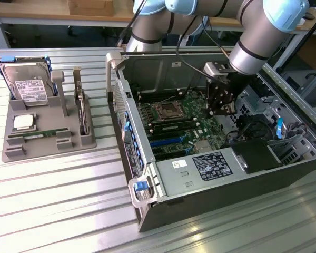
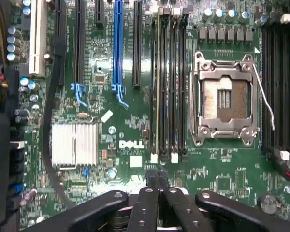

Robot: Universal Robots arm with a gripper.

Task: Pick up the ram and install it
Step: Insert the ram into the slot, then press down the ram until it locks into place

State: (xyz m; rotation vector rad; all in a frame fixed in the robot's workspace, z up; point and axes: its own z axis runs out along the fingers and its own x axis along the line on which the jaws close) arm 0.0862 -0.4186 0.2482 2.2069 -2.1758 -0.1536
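A robot arm reaches down into an open computer case (image 1: 226, 158) lying on its side on a metal bench (image 1: 52, 205). The gripper (image 1: 221, 103) hangs over the green motherboard (image 1: 184, 113), beside the bare CPU socket (image 1: 166, 109). Its jaws are closed, fingertips pressed together, with nothing held between them.

The ram (image 1: 39, 135), a thin green stick, lies flat in a grey holder tray (image 1: 47, 142) on the bench, well apart from the case, towards the exterior view's left. Its long axis runs roughly across that view, left to right. On the same tray sit a silver hard drive (image 1: 25, 84) and a square CPU chip (image 1: 23, 122), both behind the ram. So the task's thing lies far to the side of the jaws, outside the case wall.

In the wrist view, the closed gripper (image 2: 159, 176) points at the board just short of the memory slots (image 2: 168, 82), which run lengthwise away from it, next to the open socket (image 2: 225, 99). The arm's forearm slopes down from the exterior view's upper right, with the wrist turned downwards.
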